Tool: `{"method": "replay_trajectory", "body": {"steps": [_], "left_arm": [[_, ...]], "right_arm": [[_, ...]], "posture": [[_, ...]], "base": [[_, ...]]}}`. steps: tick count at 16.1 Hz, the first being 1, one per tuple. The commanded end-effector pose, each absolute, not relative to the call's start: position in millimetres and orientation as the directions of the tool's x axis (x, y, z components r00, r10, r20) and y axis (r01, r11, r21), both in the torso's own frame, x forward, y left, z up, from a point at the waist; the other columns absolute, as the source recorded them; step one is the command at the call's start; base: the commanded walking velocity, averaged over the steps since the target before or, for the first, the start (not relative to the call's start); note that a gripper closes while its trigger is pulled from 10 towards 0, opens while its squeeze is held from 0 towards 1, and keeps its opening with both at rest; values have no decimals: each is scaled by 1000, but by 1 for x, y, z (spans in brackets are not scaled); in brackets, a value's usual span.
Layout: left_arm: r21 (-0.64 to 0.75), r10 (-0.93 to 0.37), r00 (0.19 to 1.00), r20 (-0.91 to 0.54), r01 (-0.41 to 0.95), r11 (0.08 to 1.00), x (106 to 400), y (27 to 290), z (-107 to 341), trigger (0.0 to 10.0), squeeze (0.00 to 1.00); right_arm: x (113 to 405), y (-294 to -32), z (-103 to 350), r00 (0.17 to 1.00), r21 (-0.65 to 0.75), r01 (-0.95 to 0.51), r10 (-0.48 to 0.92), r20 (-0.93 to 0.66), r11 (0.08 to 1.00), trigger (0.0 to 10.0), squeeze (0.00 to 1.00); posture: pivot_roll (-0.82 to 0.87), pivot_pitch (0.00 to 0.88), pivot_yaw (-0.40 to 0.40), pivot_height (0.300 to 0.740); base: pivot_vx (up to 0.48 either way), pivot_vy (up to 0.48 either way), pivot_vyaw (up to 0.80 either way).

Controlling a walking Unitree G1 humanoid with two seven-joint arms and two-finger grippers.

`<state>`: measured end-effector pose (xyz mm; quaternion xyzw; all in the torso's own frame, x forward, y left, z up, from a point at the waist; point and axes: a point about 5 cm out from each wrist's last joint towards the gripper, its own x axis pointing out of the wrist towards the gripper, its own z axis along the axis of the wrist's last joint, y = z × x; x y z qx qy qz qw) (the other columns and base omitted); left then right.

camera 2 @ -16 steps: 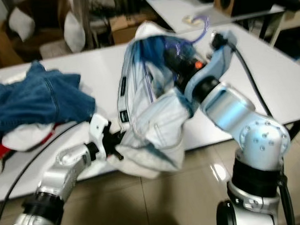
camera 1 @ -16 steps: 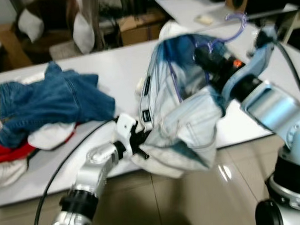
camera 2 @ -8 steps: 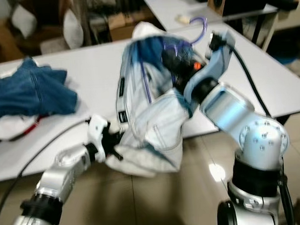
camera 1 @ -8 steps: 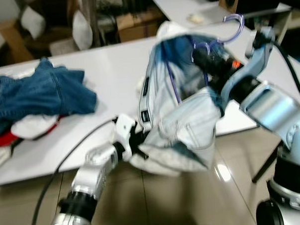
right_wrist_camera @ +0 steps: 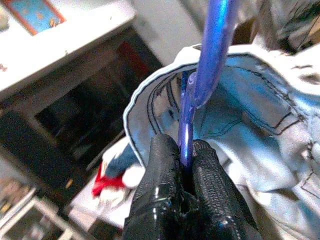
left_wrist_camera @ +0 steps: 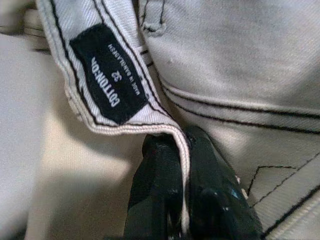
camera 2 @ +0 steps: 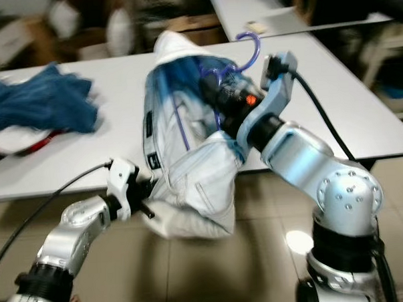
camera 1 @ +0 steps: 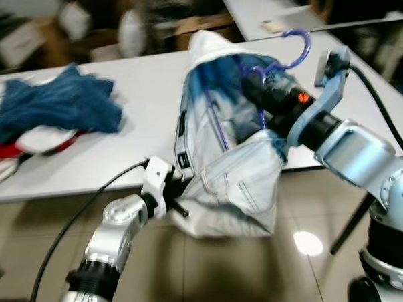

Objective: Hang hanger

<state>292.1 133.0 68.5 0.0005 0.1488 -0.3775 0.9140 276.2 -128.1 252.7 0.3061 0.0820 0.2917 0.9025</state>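
Observation:
A purple plastic hanger (camera 1: 292, 48) sticks up out of a pale blue pair of jeans (camera 1: 232, 163) held above the front edge of the white table (camera 1: 121, 148). My right gripper (right_wrist_camera: 183, 150) is shut on the hanger's purple neck (right_wrist_camera: 189, 120) inside the garment's waist opening. My left gripper (left_wrist_camera: 182, 150) is shut on the jeans' white waistband, just below a black size label (left_wrist_camera: 107, 75). In the head views the left gripper (camera 1: 178, 199) pinches the lower left corner of the jeans, which sag between both arms.
A pile of dark blue, white and red clothes (camera 1: 53, 117) lies on the table's left. A second white table (camera 1: 276, 14) stands behind, with boxes and chairs in the dim background. Glossy beige tiled floor (camera 1: 213, 271) spreads below.
The whole picture has shifted, so the camera has moved; the clothes pile now sits further left. Both grippers keep the same hold on the hanger and the jeans.

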Motion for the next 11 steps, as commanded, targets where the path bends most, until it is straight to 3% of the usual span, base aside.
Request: {"method": "replay_trajectory", "body": {"steps": [1,7,11], "left_arm": [[-98,-649,685,-330,659,745,286,152,60,10000,0],[-62,-588,726,-357,609,791,268,182,53,10000,0],[-31,-594,732,-334,622,783,272,181,65,10000,0]], "right_arm": [[267,-117,266,750,567,-585,653,106,580,10000,0],[262,-87,243,639,574,-640,769,28,511,10000,0],[265,-83,217,627,542,-631,777,-65,555,10000,0]], "posture": [[-180,0,112,740],[-116,0,59,740],[-98,0,69,740]], "base": [[0,-292,800],[0,-41,800],[0,0,800]]}}
